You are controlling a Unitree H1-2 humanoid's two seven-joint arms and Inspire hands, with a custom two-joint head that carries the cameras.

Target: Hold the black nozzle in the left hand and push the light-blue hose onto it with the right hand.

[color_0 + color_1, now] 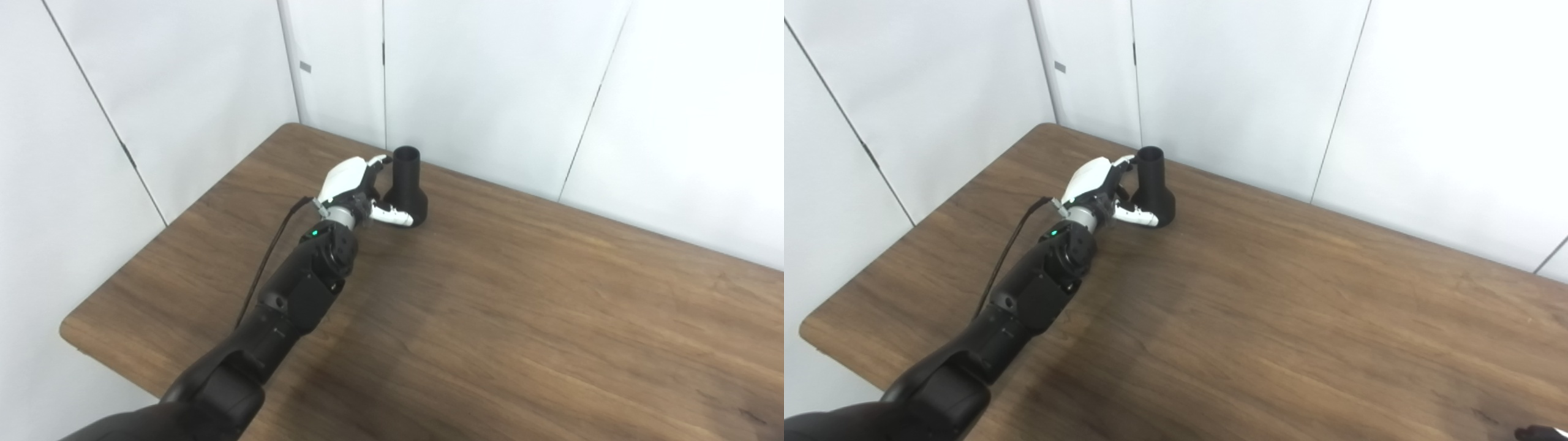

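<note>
Fingers [378, 162] of the left hand [355, 190] reach toward the narrow neck of the black nozzle [406, 187], and the white thumb [392, 215] lies low across the front of its flared base. They bracket the nozzle from its left side, spread apart, but whether they actually press on it or sit just beside it cannot be told: the back of the hand hides the palm side and most of the contact. The hand reads as unclenched around the nozzle, not lifted with it.

That nozzle stands upright on the wooden table [551, 306], wide base down, near the far edge and close to the white wall panels [490, 79]. Its round mouth faces up; the inside is plain dark and nothing can be made out in it. The base's left part is covered by the hand.

A black forearm [294, 294] runs from the bottom left corner up to the wrist, with a small green light [315, 233] near the wrist and a thin dark cable [269, 257] looping along its left side. The upper arm is cut off by the lower edge.

Of the right hand, only a small dark tip [1540, 432] shows at the bottom right corner of the right eye view; too little is visible to say how its fingers stand. The light-blue hose appears in neither view.
</note>
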